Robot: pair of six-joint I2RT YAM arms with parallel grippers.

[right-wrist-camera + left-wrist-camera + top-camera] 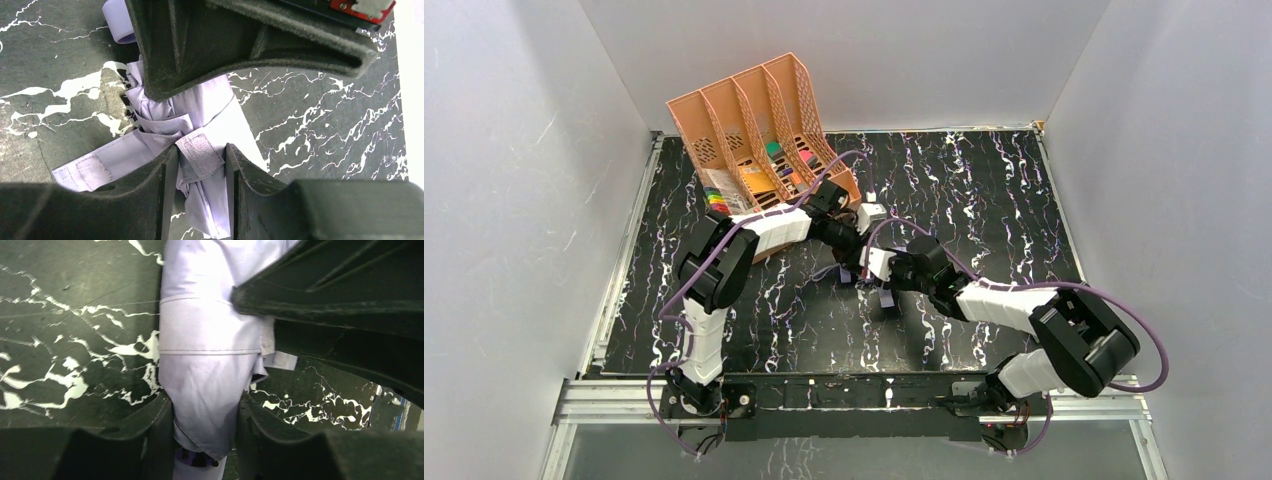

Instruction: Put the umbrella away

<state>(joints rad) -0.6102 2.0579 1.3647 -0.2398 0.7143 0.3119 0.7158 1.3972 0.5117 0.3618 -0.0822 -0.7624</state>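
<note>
The pale lavender umbrella (845,272) lies folded on the black marbled table, mostly hidden under both grippers in the top view. In the left wrist view its bunched fabric (205,340) fills the gap of my left gripper (205,407), whose fingers press on both sides of it. My right gripper (200,155) is partly open on the umbrella (210,110) around the folded cloth and a velcro tab. The matching strap (85,170) trails off to the left on the table. The two grippers sit close together, each one's dark finger looming in the other's wrist view.
A peach plastic file organiser (754,130) with several slots stands at the back left, with coloured markers (776,165) in its slots. White walls enclose the table (1004,190) on three sides.
</note>
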